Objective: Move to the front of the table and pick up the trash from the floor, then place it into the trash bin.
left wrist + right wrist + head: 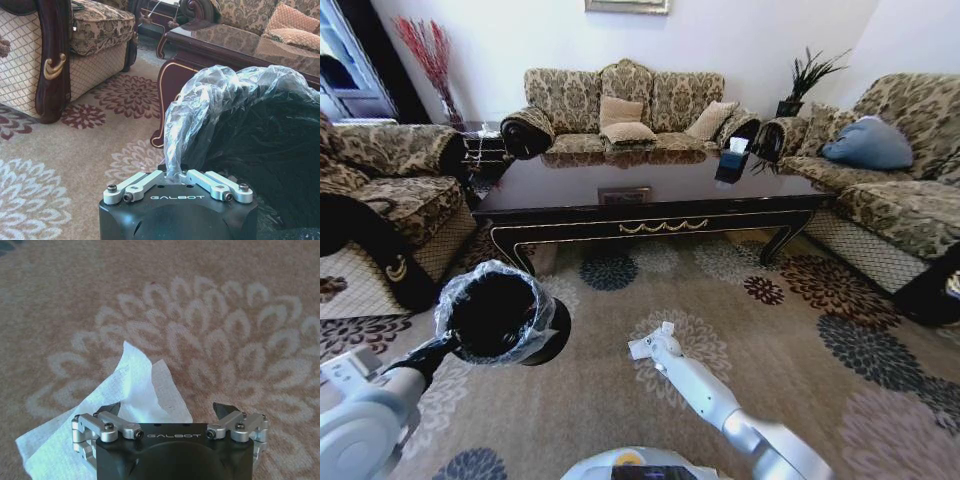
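My left gripper [442,347] is shut on the rim of the trash bin [500,315], a black bucket with a crinkled clear liner [220,100], and holds it tilted above the carpet at the left. In the left wrist view the left gripper [175,172] pinches the liner's edge. My right gripper [655,345] reaches low over the floral carpet before the table [660,228]. In the right wrist view the right gripper [168,407] is open, and the trash, a white paper napkin [135,390], sits against one finger. Whether the napkin [642,347] rests on the carpet is unclear.
Patterned sofas ring the table: an armchair [390,200] on the left, a long sofa [620,110] behind, another [890,180] on the right with a blue cushion. A dark tissue box [732,160] stands on the tabletop. Open carpet [790,340] lies to the right.
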You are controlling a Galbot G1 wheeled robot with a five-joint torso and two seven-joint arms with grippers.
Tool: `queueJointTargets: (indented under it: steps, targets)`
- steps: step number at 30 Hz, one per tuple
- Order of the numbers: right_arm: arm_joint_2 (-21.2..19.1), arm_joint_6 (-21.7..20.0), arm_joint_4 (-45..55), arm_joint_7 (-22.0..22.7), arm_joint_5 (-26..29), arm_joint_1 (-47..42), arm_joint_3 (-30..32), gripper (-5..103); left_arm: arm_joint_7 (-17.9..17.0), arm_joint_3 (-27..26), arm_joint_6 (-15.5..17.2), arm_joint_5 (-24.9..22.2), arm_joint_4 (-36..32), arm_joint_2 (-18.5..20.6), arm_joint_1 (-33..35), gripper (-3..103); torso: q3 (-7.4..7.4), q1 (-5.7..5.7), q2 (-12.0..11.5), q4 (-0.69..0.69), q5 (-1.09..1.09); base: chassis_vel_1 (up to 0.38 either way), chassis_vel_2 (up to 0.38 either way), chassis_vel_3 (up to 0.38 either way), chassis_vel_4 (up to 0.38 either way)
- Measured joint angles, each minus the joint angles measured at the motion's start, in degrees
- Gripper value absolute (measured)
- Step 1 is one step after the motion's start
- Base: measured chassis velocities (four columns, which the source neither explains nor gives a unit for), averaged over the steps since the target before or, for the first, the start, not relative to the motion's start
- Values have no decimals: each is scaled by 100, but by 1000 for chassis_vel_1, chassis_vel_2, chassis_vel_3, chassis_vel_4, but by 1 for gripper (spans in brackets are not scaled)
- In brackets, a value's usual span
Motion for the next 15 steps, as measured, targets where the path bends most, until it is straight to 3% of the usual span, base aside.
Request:
queueJointTargets:
  steps: [8,15]
  targets:
    - [119,107,-485,-299,-288,74,271,103,0,72,0,61,-27,-59,26,2,0,0,0,0,0,0,0,0,0]
    - [175,124,-610,-375,-398,83,398,95,2,94,0,87,-30,-67,28,2,-1,0,1,2,0,0,0,0,0]
